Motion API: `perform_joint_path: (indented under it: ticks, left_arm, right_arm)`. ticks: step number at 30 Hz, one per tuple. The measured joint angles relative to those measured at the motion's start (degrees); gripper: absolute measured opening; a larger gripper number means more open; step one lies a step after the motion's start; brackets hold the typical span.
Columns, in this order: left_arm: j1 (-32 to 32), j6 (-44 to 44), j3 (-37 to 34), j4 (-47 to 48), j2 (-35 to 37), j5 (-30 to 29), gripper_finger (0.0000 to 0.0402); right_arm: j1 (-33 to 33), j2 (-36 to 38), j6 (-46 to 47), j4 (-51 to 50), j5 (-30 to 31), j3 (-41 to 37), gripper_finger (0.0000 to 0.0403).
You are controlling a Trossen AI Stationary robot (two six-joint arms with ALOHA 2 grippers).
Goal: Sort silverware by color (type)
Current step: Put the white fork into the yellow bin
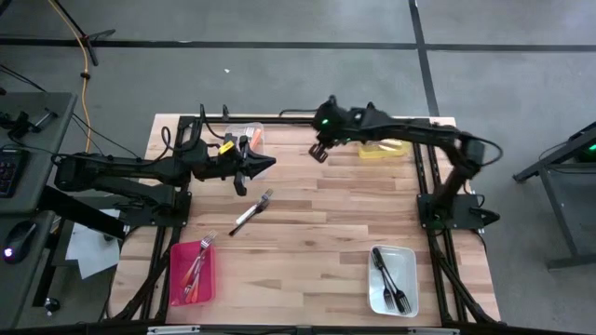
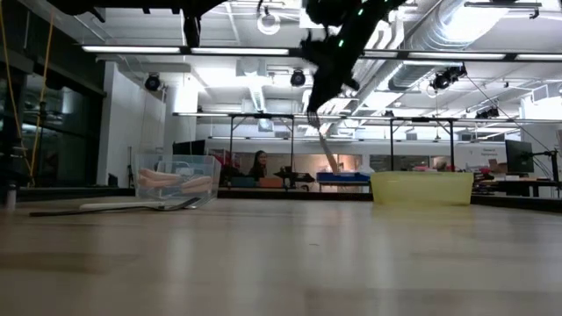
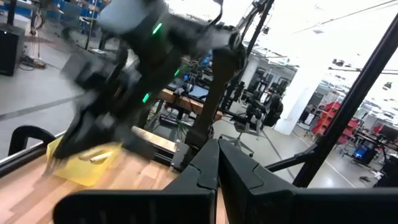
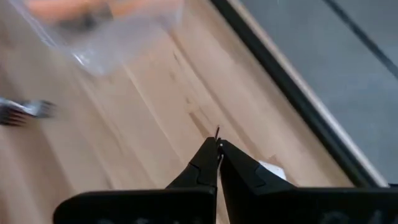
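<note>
The pink bin (image 1: 193, 272) sits at the table's (image 1: 317, 242) near-left corner with red-handled utensils (image 1: 195, 264) already in it. Toward the far-left corner, the clear bin (image 1: 244, 137) holds orange-handled pieces (image 2: 174, 181), so that colour also looks sorted.

The left gripper (image 1: 267, 165) hangs just beside the clear bin, over the far-left part of the table; its fingers are pressed together and carry nothing.

Below it, near the middle of the table, one dark-handled fork (image 1: 251, 212) lies loose on the wood, tines toward the far edge. It is in my judgement the main piece left to place.

The right gripper (image 1: 318, 149) hovers over the far edge, between the clear bin and the yellow bin (image 1: 384, 148). Its tips are together, and a thin light-coloured utensil (image 2: 327, 149) seems to hang from them in the low view, though the right wrist view shows only a sliver at the tips, so this is uncertain. It probably belongs in the yellow bin, where a pale piece already lies.

At the near-right corner, the white bin (image 1: 392, 280) holds dark forks (image 1: 390, 281), likely the loose fork's destination.

The sort appears nearly complete.
</note>
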State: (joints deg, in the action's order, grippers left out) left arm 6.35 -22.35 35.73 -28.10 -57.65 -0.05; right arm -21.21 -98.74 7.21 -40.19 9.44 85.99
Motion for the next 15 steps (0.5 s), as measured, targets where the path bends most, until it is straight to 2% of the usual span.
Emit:
perform_joint_path:
  ticks: [10, 15]
  left_arm:
    - [0.0, 5.2, 0.0, -1.6, 0.0, -0.7, 0.0]
    - [0.0, 8.1, 0.0, -3.8, 0.0, -0.7, 0.0]
  right_arm:
    - [-0.1, 18.0, 2.9, -1.8, -7.1, -1.6, 0.0001]
    - [1.0, 28.3, 8.7, 3.9, -13.2, -11.7, 0.0]
